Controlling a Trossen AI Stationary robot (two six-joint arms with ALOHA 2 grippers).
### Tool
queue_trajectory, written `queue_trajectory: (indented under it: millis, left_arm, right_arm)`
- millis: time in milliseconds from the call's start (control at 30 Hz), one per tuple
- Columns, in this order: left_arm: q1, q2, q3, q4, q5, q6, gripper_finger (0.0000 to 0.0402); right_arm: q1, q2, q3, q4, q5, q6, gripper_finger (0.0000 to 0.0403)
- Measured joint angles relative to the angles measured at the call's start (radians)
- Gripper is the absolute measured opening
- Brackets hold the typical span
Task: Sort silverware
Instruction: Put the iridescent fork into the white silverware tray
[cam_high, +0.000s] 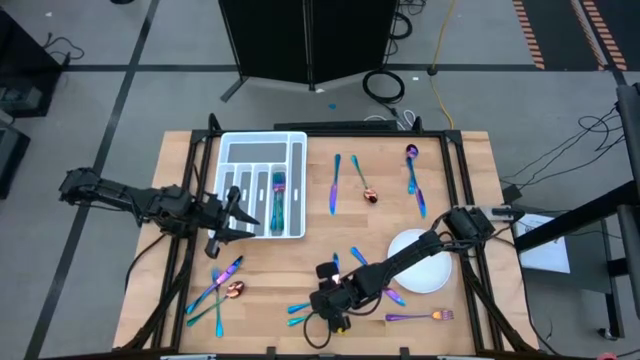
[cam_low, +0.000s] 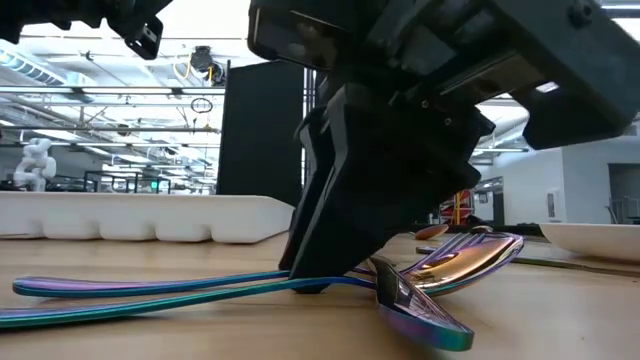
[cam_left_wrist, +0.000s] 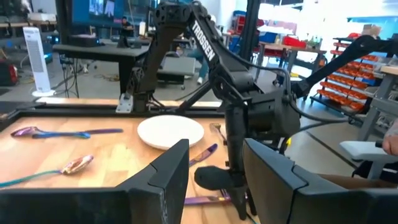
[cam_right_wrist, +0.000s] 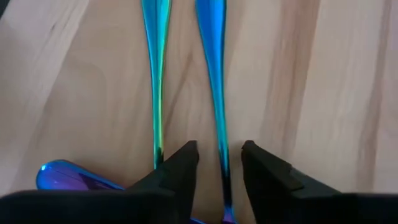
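Rainbow-metal silverware lies scattered on the wooden table. My right gripper is down at the tabletop near the front edge, open. Its fingers stand on either side of a blue handle without touching it. A second teal handle lies just outside one finger, and the end of another piece beside that. The low view shows the fingertips right down at these two handles. My left gripper hovers open and level at the near side of the white divided tray, with nothing between its fingers. Some pieces lie in the tray.
A round white plate sits right of my right gripper, a fork in front of it. More pieces lie at the front left and at the far right. My right arm crosses the plate's near-left side.
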Motion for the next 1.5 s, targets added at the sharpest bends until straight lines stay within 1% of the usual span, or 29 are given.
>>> queue_trajectory:
  millis: [67, 167, 200, 300, 400, 533, 600, 667, 767, 833, 933, 1000, 1100, 1200, 1267, 1367, 1500]
  left_arm:
    - [0.0, 0.0, 0.0, 0.008, 0.0, 0.019, 0.0152]
    - [0.0, 0.0, 0.0, 0.008, -0.001, 0.024, 0.0152]
    - [0.0, 0.0, 0.0, 0.008, -0.001, 0.025, 0.0152]
    - [0.0, 0.0, 0.0, 0.014, -0.004, 0.025, 0.0152]
    - [0.0, 0.0, 0.0, 0.034, -0.004, 0.025, 0.0152]
    - [0.0, 0.0, 0.0, 0.034, -0.004, 0.025, 0.0152]
    - [0.0, 0.0, 0.0, 0.038, -0.004, 0.025, 0.0152]
    - [0.0, 0.0, 0.0, 0.039, -0.004, 0.023, 0.0152]
    - [0.0, 0.0, 0.0, 0.04, -0.003, 0.023, 0.0152]
    - [0.0, 0.0, 0.0, 0.04, -0.003, 0.023, 0.0152]
    - [0.0, 0.0, 0.0, 0.04, -0.003, 0.023, 0.0152]
    - [0.0, 0.0, 0.0, 0.04, -0.002, 0.023, 0.0152]
    - [0.0, 0.0, 0.0, 0.042, 0.003, 0.023, 0.0152]
    - [0.0, 0.0, 0.0, 0.045, 0.003, 0.023, 0.0152]
    - [0.0, 0.0, 0.0, 0.046, 0.003, 0.025, 0.0152]
    - [0.0, 0.0, 0.0, 0.046, 0.003, 0.042, 0.0152]
    - [0.0, 0.0, 0.0, 0.046, 0.003, 0.042, 0.0152]
  right_arm:
    - [0.001, -0.001, 0.0, 0.0, -0.002, 0.001, 0.0077]
    - [0.001, -0.002, 0.0, 0.003, -0.009, -0.001, 0.0023]
    - [0.001, -0.002, 0.0, 0.006, -0.009, -0.001, 0.0012]
    - [0.001, -0.001, -0.002, 0.038, -0.007, 0.016, 0.001]
    - [-0.001, 0.005, -0.003, 0.143, 0.004, 0.019, 0.0005]
    - [-0.003, 0.003, -0.005, 0.235, 0.061, -0.009, 0.0002]
    - [-0.007, 0.003, -0.033, 0.301, 0.083, -0.01, 0.0002]
    - [-0.014, 0.003, -0.077, 0.413, 0.082, -0.009, 0.0001]
    - [-0.027, 0.003, -0.167, 0.649, 0.093, -0.009, 0.0001]
    - [-0.035, 0.003, -0.233, 0.81, 0.128, 0.007, 0.0001]
    - [-0.055, 0.003, -0.326, 1.056, 0.141, 0.029, 0.0001]
    - [-0.064, 0.002, -0.384, 1.209, 0.17, 0.062, 0.0001]
    - [-0.072, 0.002, -0.464, 1.425, 0.221, 0.06, 0.0]
    - [-0.076, 0.001, -0.507, 1.618, 0.235, -0.002, 0.0]
    - [-0.079, 0.001, -0.512, 1.694, 0.232, -0.06, 0.0]
    - [-0.089, 0.0, -0.502, 1.721, 0.212, -0.193, 0.0]
    - [-0.113, 0.0, -0.484, 1.698, 0.156, -0.446, 0.0]
